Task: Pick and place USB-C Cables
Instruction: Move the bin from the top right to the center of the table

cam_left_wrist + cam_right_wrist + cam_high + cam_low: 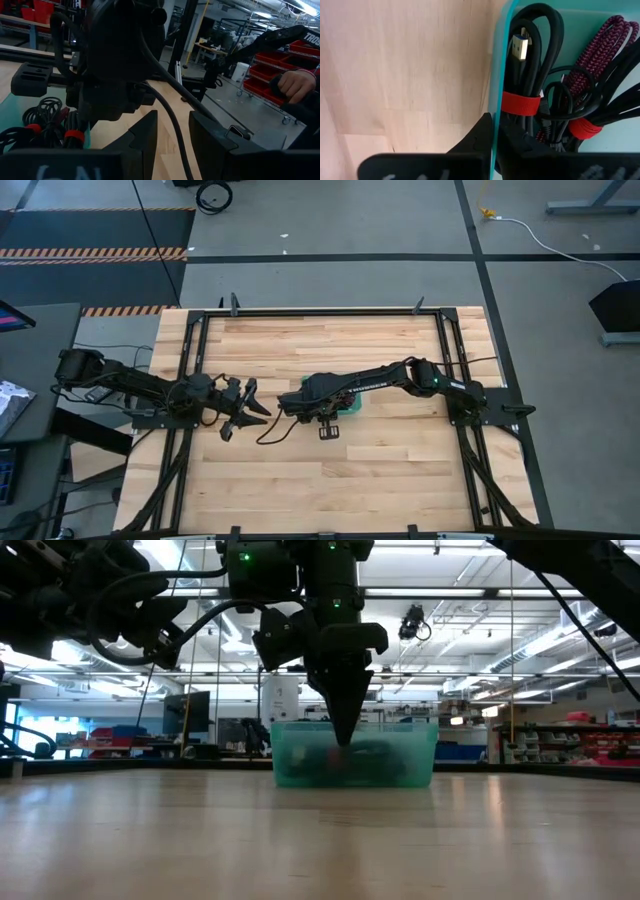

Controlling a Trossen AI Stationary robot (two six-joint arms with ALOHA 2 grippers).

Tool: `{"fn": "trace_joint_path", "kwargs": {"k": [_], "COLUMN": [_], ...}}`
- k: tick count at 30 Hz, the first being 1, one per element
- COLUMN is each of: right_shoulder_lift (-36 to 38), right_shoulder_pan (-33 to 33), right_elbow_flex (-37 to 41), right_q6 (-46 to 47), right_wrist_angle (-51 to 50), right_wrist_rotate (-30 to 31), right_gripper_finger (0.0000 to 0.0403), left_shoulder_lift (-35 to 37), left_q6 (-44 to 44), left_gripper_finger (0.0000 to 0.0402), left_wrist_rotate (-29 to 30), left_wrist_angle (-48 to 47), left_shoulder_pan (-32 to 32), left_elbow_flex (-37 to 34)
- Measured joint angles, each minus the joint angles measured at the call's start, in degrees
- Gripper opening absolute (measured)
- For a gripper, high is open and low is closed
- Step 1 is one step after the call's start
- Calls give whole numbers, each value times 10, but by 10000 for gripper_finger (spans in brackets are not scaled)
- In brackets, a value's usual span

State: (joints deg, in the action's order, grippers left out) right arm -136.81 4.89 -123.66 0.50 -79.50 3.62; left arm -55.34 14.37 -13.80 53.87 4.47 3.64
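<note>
A shallow teal bin (352,412) stands mid-table and holds several coiled cables. The right wrist view shows a black bundle with a red tie (527,75), a maroon braided one (600,55) and more black coils with a second red tie (582,129). My right gripper (495,131) points down at the bin's near wall (345,738), fingers nearly together. My left gripper (250,412) hovers open just left of the bin, level, facing the right arm's wrist (172,142). Part of the cables (45,120) shows there too. My right gripper comes from above, pointing down, at the bin's near wall (494,90). One finger (479,137) stands outside the wall and the other (522,145) inside, with the thin wall in the narrow gap. The inner finger lies against the red-tied black bundle; whether that is caught too, I cannot tell.
A black cord (268,432) loops from the right arm's wrist down past the left gripper. Dark frame rails (190,360) run along the table's sides. Bare wood lies near and far of the bin. A person's hand (295,85) shows beyond the table.
</note>
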Motion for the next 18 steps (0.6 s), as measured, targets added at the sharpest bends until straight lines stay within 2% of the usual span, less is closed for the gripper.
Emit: {"fn": "trace_joint_path", "kwargs": {"k": [18], "right_shoulder_lift": [0], "right_shoulder_pan": [0], "right_elbow_flex": [0], "right_q6": [41], "right_wrist_angle": [0], "right_wrist_rotate": [-12], "right_gripper_finger": [24], "left_shoulder_lift": [0], "left_q6": [0], "left_gripper_finger": [119], "left_wrist_rotate": [0], "left_wrist_angle": [-2], "left_shoulder_pan": [0], "left_elbow_flex": [0]}}
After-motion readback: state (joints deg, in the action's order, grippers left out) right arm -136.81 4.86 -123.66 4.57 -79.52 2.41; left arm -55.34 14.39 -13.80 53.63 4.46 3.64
